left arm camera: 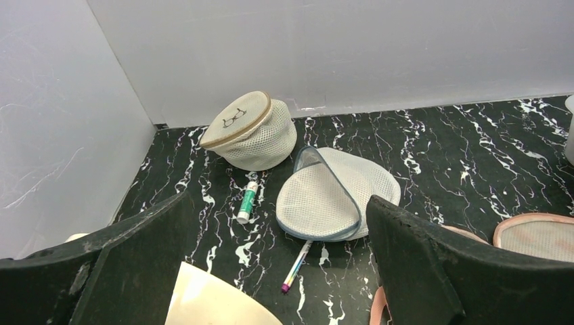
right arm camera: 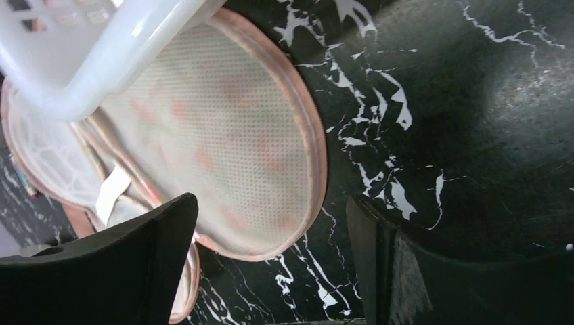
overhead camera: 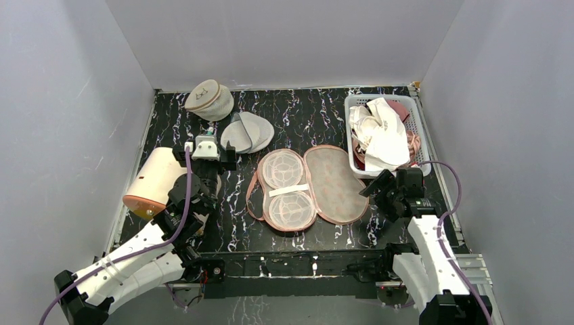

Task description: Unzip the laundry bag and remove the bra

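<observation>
One laundry bag [overhead camera: 335, 183] lies unzipped and opened flat on the table [overhead camera: 311, 115], between the two sets of jaws, its right half just beside the right jaws. The left jaws and right jaws are both spread wide, gripping nothing. One white basket [overhead camera: 369, 97] beyond the right jaws holds the bra [overhead camera: 382, 132] on pink garments [overhead camera: 411, 143]. Two mesh pouches sit beyond the left jaws: one round pouch [overhead camera: 210, 99], one flat pouch [overhead camera: 247, 133].
</observation>
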Tool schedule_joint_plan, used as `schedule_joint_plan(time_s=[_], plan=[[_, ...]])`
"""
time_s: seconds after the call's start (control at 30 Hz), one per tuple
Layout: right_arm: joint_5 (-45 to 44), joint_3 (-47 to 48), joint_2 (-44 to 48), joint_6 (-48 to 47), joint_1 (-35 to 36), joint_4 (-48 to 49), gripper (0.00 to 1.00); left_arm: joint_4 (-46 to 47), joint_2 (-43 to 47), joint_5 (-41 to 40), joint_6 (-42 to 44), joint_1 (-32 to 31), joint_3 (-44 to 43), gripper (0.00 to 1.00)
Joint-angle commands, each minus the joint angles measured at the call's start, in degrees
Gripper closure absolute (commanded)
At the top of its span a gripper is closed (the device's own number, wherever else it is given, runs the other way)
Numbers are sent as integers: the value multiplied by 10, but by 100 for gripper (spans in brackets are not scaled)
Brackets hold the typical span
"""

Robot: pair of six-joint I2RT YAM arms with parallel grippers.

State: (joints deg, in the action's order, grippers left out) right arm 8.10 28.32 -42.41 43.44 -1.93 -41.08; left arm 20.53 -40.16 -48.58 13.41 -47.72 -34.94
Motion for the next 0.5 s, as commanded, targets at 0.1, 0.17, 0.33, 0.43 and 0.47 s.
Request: schedule_joint_plan(time_s=[0.1,0.17,0.33,0.43,0.47], plan=[[-76,-7,-58,-1,13,73,31,2,-3,6,-8,3,-24,2],[-103,-13,-70,10,47,90,31,4,-3,4,-7,3,-23,2],[-187,-12,-118,49,135,118,37,1,-6,8,-10,3,-25,2],[-237,-11,-155,83,186,124,38,-1,-6,8,-11,3,-26,1],[-253,-11,-160,93,201,125,40,0,-4,8,-10,3,-25,2]])
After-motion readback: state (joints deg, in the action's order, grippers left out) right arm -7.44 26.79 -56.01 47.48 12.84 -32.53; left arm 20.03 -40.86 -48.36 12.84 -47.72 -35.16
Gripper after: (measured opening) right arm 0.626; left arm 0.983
